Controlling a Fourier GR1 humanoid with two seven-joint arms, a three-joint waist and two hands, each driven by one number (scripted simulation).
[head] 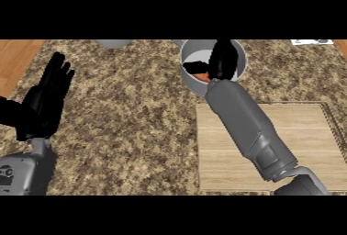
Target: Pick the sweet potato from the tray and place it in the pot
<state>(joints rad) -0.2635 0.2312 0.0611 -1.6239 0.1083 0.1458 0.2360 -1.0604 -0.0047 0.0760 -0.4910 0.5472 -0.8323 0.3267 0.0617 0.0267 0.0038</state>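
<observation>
The grey pot (237,49) stands at the counter's far side, right of the middle. My right hand (223,58) reaches down into it, its grey forearm stretching up across the wooden tray (305,137). An orange piece of the sweet potato (199,75) shows inside the pot, just left of the hand's base and mostly hidden by it. Whether the hand still holds the sweet potato is not visible. My left hand (46,98) rests open at the left edge, fingers straight and pointing up, far from the pot.
A grey round object (114,43) is cut off at the top edge, left of the pot. A white item (311,41) lies at the top right corner. Wooden flooring (15,57) shows past the counter's left edge.
</observation>
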